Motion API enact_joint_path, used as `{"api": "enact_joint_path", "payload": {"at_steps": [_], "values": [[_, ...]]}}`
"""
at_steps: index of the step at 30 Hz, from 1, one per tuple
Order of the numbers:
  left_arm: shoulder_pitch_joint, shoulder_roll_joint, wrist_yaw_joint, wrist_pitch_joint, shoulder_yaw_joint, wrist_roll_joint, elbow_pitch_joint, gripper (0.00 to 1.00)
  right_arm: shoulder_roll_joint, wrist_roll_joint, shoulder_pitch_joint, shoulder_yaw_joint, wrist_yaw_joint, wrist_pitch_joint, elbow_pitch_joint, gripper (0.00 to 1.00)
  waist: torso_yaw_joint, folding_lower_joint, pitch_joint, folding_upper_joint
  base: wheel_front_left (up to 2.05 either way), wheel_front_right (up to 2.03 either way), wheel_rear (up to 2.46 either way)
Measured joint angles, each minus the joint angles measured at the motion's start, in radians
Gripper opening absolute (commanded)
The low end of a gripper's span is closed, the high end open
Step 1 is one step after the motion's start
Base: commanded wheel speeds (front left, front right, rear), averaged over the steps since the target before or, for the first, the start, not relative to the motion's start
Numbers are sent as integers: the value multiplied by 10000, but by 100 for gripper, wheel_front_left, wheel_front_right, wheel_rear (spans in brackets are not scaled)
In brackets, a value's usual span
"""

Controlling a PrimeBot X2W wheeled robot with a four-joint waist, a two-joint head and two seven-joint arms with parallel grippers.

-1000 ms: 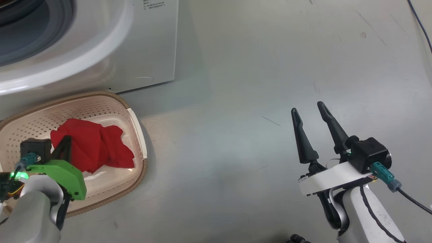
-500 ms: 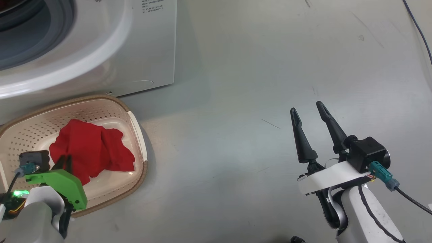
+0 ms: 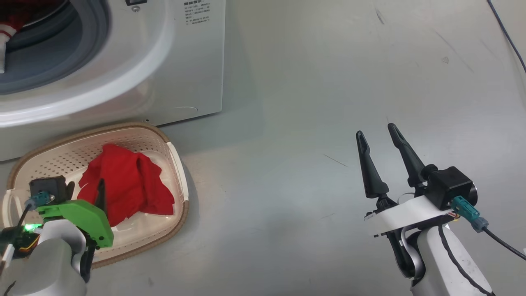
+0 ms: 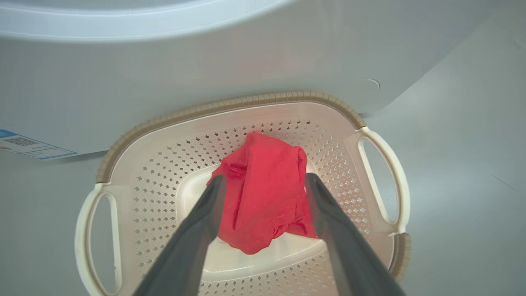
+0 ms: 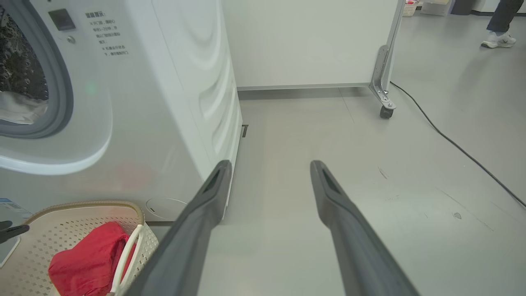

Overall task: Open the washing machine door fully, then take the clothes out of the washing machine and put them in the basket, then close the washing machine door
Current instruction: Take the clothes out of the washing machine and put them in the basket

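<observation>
Left gripper (image 4: 264,177) spread, empty, over basket (image 4: 230,105); red garment (image 4: 263,193) lies in it just past the tips. Right gripper (image 3: 374,130) also spread, idle, well right of basket. Left to do, I judge: red garment in machine (image 3: 185,74), then shut door.

The right gripper (image 5: 269,164) held its two long dark fingers spread above grey floor (image 5: 296,123). At left stood the big white front-loading washing machine (image 5: 172,102), pale cloth (image 5: 19,108) in its opening. Near left, the cream perforated plastic basket (image 5: 82,204) held a bright red soft garment (image 5: 84,259).
</observation>
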Motion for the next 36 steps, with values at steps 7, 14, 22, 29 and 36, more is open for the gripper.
{"api": "enact_joint_path", "payload": {"at_steps": [7,14,22,29,36], "values": [[-128,-205,-88,-717,-155,13,-86,100,0,0,2,-199,-84,0,25,100,213,0,-299,0,0,0,0],[-176,-483,-174,-1095,-288,27,-460,100,-2,0,13,-468,-84,0,81,100,562,0,-822,0,0,0,0],[-172,-846,-222,-1177,-462,196,-1189,100,-132,0,240,-761,-82,0,128,100,1110,0,-1520,0,0,0,0],[-59,-953,-234,-1177,-263,201,-2406,100,-161,-2,548,-830,-69,0,171,100,1623,0,-2134,0,0,0,0],[572,-953,-236,-1177,-23,209,-3434,100,-165,-2,873,-888,-59,0,190,100,2055,0,-2696,0,0,0,0]]}}
